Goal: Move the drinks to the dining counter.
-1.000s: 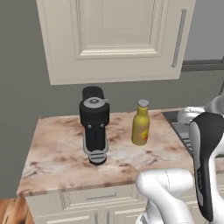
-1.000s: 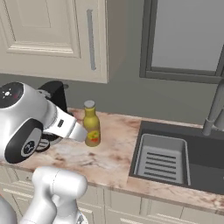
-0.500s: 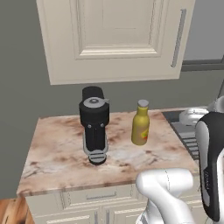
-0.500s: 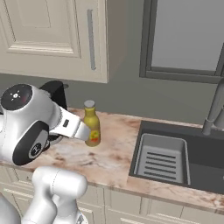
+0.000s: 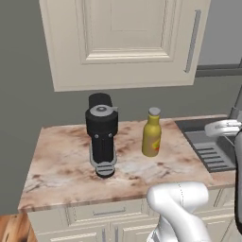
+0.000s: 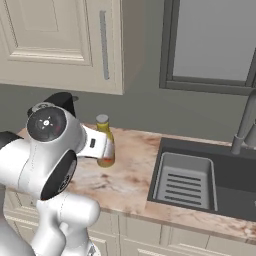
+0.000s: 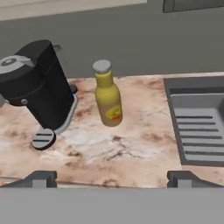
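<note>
Bottle [image 7: 107,99], red-yellow label, writing seemingly illegible

The bottle [image 5: 151,138] is showing mustard yellow, with a grey round cap and a red-and-yellow label that faces the hand view [image 7: 108,100]. The counter [image 5: 66,160] under it is wearing a brown-and-cream marble pattern, veined and blotchy. The coffee machine [image 5: 101,132] is standing black, with a grey disc on its top and a grey grille at its foot. The sink [image 6: 186,181] is sitting dark grey, its ribbed basin a lighter grey. The wall cabinet [image 5: 124,40] and the drawers [image 5: 101,212] are showing cream, with a grey handle [image 5: 191,41] on the door. The wall [image 5: 28,108] behind is lying plain dark grey.
</note>
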